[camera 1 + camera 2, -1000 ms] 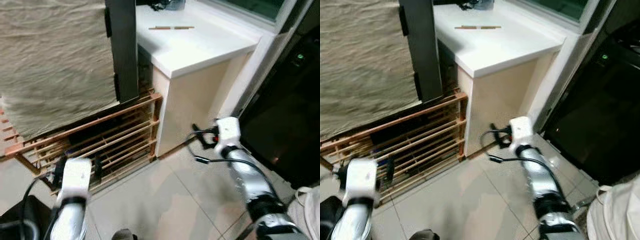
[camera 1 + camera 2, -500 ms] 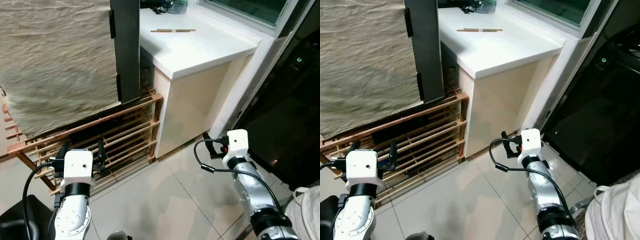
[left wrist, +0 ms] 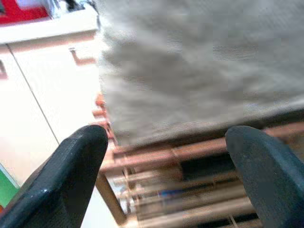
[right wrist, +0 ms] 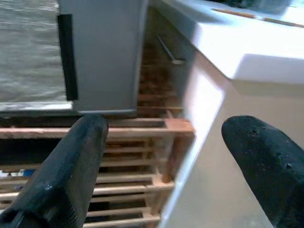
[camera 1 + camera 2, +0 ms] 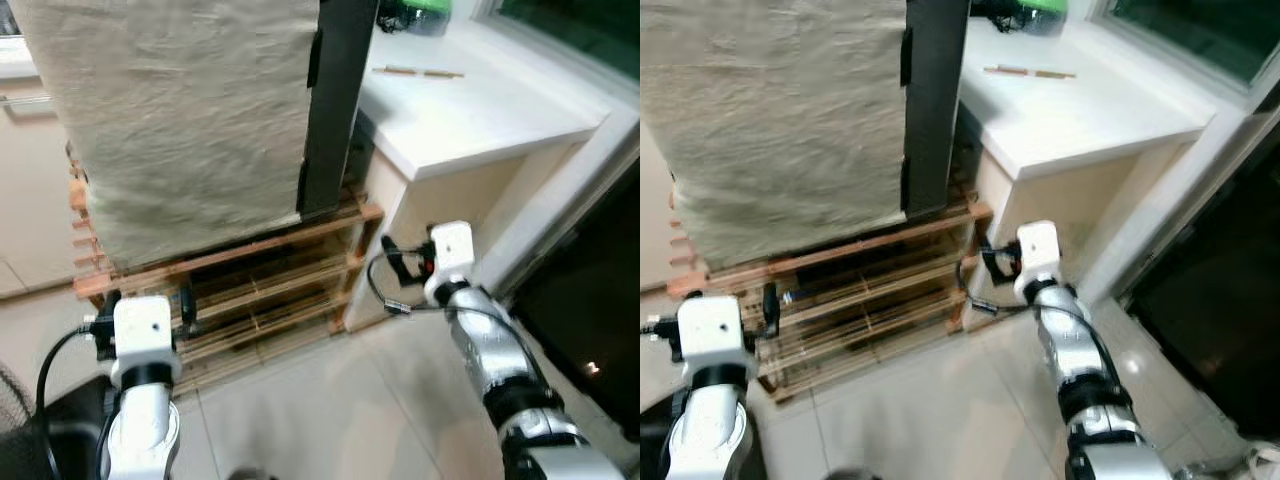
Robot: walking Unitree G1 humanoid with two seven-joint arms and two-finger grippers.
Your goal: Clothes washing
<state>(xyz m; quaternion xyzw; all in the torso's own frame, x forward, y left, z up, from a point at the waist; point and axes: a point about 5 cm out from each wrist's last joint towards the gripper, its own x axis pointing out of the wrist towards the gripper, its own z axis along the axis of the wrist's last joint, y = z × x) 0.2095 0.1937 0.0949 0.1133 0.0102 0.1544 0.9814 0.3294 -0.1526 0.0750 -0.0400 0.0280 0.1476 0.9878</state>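
Note:
A large beige cloth [image 5: 190,110] hangs over a tall unit with a dark grey side panel [image 5: 335,110]. The unit stands on a low wooden slatted rack [image 5: 270,290]. My left gripper [image 5: 143,300] is held out low in front of the rack's left part. It is open, and through its fingers [image 3: 80,161] I see the cloth's lower edge and the rack. My right gripper [image 5: 397,258] hovers near the rack's right corner, beside a white counter [image 5: 480,120]. Its fingers [image 4: 76,161] are spread with nothing between them.
Two thin sticks [image 5: 420,72] and a dark object lie on the counter top. A dark glossy appliance front [image 5: 600,330] stands at the right. A black round object [image 5: 25,430] sits at my lower left. Pale tiled floor [image 5: 330,410] lies before the rack.
The whole picture has swung to the right, so the camera turned; more of the cloth and rack is now in view. Both arms stay held out in front, their grippers open.

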